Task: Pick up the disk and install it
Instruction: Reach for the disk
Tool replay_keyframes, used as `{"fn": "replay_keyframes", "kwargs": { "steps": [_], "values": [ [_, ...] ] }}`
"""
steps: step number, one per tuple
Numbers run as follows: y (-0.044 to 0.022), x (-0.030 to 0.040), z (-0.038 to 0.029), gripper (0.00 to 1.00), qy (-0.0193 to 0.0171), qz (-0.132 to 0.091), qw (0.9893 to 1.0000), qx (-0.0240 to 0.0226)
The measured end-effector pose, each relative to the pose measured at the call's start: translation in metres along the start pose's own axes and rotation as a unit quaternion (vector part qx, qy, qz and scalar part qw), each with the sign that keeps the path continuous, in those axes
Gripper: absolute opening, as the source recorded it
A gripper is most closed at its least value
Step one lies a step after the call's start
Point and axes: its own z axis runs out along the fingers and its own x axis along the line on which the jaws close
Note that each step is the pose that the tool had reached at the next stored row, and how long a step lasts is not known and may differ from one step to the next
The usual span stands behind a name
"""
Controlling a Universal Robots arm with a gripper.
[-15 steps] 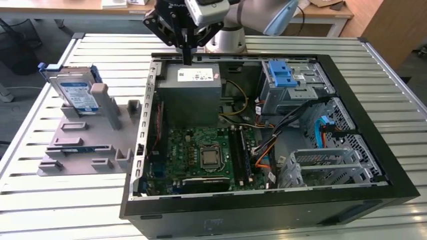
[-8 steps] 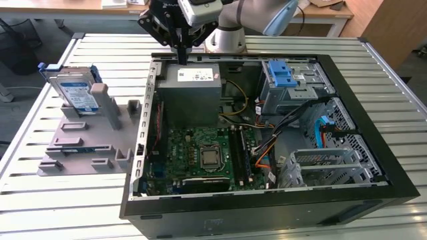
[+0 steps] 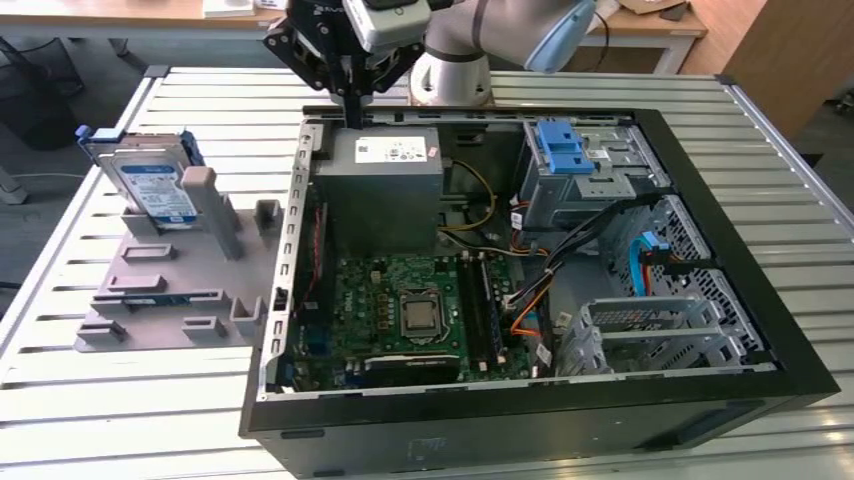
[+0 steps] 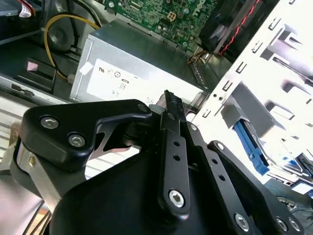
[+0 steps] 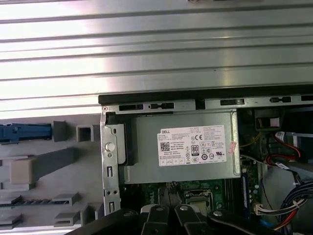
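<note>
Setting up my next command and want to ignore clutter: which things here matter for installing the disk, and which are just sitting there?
For the job:
- disk, upright in the grey holder
- gripper, at the case's edge by the power supply
- open computer case

Just there:
- power supply
- motherboard
- cables
</note>
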Motion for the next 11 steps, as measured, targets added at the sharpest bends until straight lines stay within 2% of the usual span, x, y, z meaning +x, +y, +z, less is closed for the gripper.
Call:
{"fn": "replay_keyframes", "kwargs": {
  "steps": [7, 11],
  "values": [
    [0.0054, 0.0127, 0.0007, 0.11, 0.0002, 0.0, 1.0, 0.0],
    [0.0057, 0.0142, 0.0008, 0.11, 0.0002, 0.0, 1.0, 0.0001]
  ]
}}
